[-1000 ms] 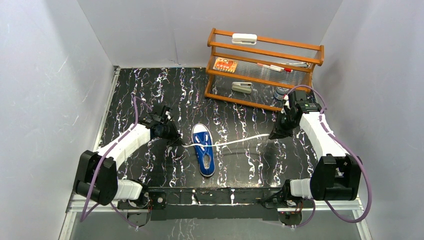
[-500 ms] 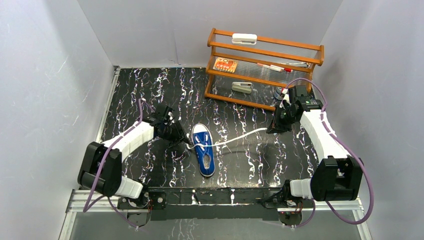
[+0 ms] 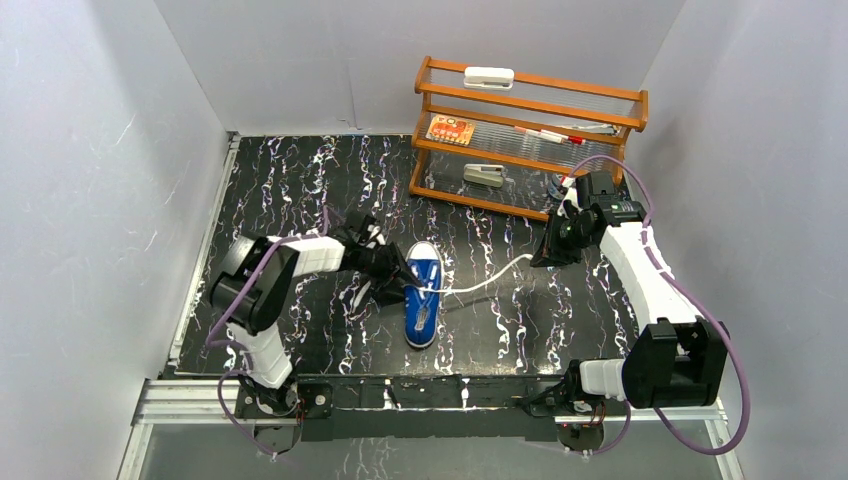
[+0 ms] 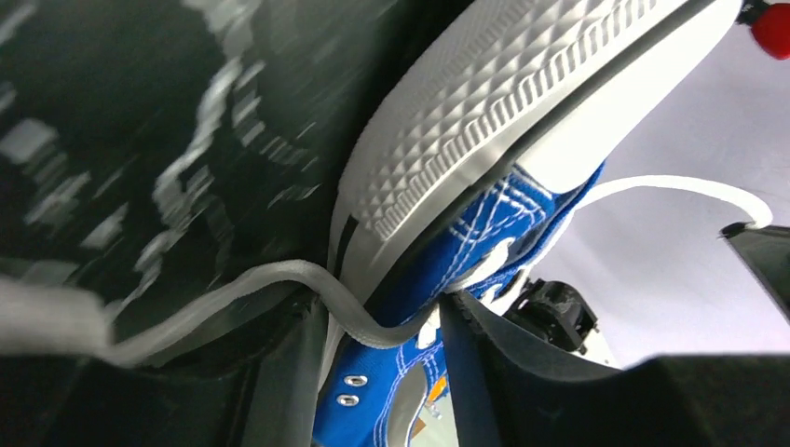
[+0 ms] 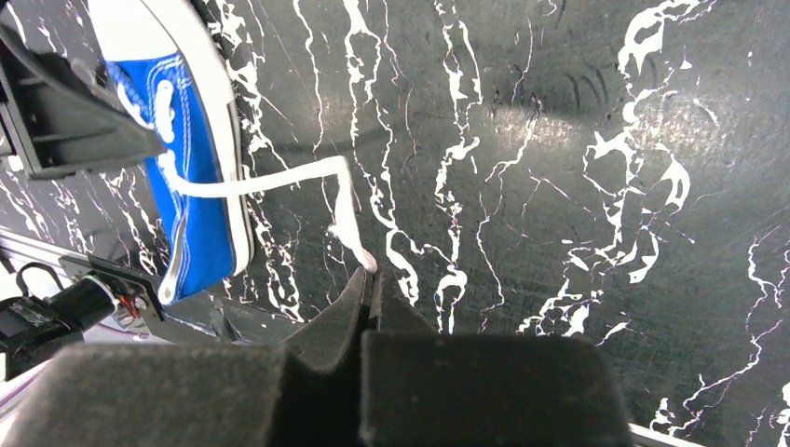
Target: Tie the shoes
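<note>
White lace [image 5: 261, 181] shows pinched in right gripper [image 5: 371, 279].

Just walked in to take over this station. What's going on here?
Two robot arms are working on a blue sneaker on the black marbled table. The right gripper is shut on the end of one white lace, stretched out from the shoe. The left gripper, jaws apart, is at the sneaker's side with a second lace draped across it. No bow is visible yet.
</note>
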`<state>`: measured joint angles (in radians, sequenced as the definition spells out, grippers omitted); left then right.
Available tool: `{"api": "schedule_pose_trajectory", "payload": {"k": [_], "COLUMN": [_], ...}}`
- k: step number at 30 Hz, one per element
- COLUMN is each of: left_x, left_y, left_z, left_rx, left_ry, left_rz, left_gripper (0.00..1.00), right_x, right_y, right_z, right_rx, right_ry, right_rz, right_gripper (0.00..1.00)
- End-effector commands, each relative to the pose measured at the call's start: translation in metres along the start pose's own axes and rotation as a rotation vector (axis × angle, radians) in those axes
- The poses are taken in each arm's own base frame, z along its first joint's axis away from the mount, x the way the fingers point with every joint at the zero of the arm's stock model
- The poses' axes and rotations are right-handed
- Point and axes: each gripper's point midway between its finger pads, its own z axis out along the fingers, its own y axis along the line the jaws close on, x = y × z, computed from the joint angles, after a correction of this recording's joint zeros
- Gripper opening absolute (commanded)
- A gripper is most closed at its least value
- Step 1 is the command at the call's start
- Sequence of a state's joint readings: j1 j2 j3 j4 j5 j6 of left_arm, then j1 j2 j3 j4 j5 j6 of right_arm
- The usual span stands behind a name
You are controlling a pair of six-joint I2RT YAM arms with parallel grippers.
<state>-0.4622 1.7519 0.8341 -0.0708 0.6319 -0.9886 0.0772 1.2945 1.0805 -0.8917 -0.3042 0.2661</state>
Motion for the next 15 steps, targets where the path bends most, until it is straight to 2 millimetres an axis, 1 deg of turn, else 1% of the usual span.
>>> {"api": "schedule_pose_trajectory", "payload": {"k": [1, 4, 6, 9, 11, 12, 13, 14, 15], "left_x": [-0.023, -0.028, -0.025, -0.024, -0.034, -0.036, -0.04, -0.043, -0.043], "left_y": [-0.045, -0.037, -0.025, -0.015, -0.017, -0.02, -0.019, -0.019, -0.021], "left_z": [0.006, -0.009, -0.02, -0.037, -0.05, -0.055, -0.059, -0.06, -0.057], "left_rx": [0.082, 0.005, -0.058, -0.128, -0.152, -0.147, -0.15, -0.144, -0.13], "left_ry": [-0.068, -0.123, -0.133, -0.2, -0.296, -0.328, -0.364, -0.382, -0.378], "left_rz": [0.11, 0.157, 0.15, 0.115, 0.05, -0.01, -0.096, -0.176, -0.255], "left_gripper": [0.44, 0.52, 0.55, 0.59, 0.61, 0.61, 0.59, 0.55, 0.52], "right_x": [0.005, 0.003, 0.001, -0.001, -0.003, -0.003, -0.003, -0.003, -0.003], "right_y": [0.004, 0.005, 0.007, 0.009, 0.01, 0.01, 0.01, 0.011, 0.012], "right_z": [-0.004, -0.004, -0.005, -0.006, -0.008, -0.01, -0.011, -0.012, -0.012], "right_rx": [-0.024, -0.024, -0.032, -0.037, -0.035, -0.034, -0.034, -0.037, -0.04], "right_ry": [-0.014, -0.022, -0.029, -0.029, -0.032, -0.035, -0.036, -0.036, -0.034], "right_rz": [-0.003, -0.005, -0.008, -0.012, -0.017, -0.02, -0.021, -0.022, -0.024], "right_gripper": [0.0, 0.0, 0.0, 0.0, 0.0, 0.0, 0.0, 0.0, 0.0]}}
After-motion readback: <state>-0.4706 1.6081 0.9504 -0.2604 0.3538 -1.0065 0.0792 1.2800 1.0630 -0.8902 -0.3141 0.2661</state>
